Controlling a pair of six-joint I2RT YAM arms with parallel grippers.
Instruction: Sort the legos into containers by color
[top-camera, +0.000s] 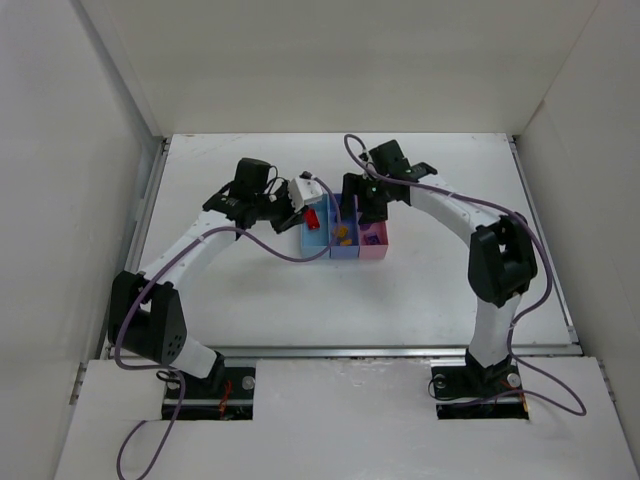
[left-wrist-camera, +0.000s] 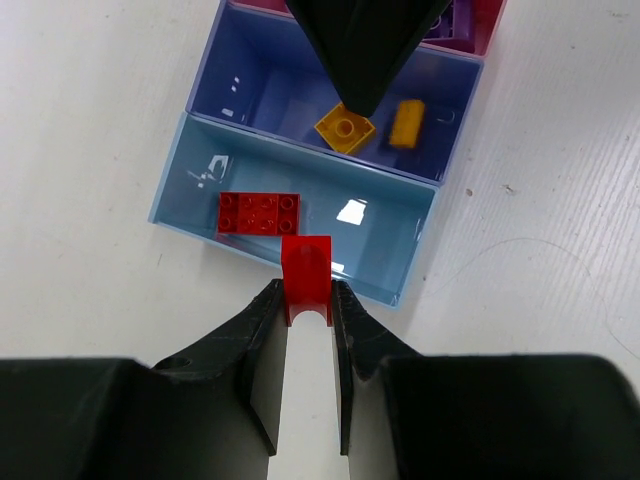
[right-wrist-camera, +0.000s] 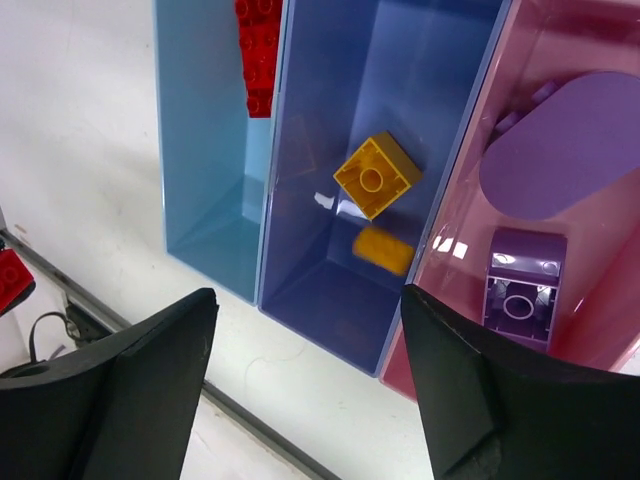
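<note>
Just at lt-blue bin (left-wrist-camera: 200, 190) rim, left claw (left-wrist-camera: 305, 296) pinches red lego (left-wrist-camera: 306, 265).

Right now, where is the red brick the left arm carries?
The red brick is pinched in the left gripper at the near wall of the light blue bin in the left wrist view, close to the flat red brick inside.

The bins (left-wrist-camera: 395, 255) are glossy translucent plastic, the bricks (left-wrist-camera: 259, 212) shiny smooth plastic, the table (left-wrist-camera: 90, 120) matt.
</note>
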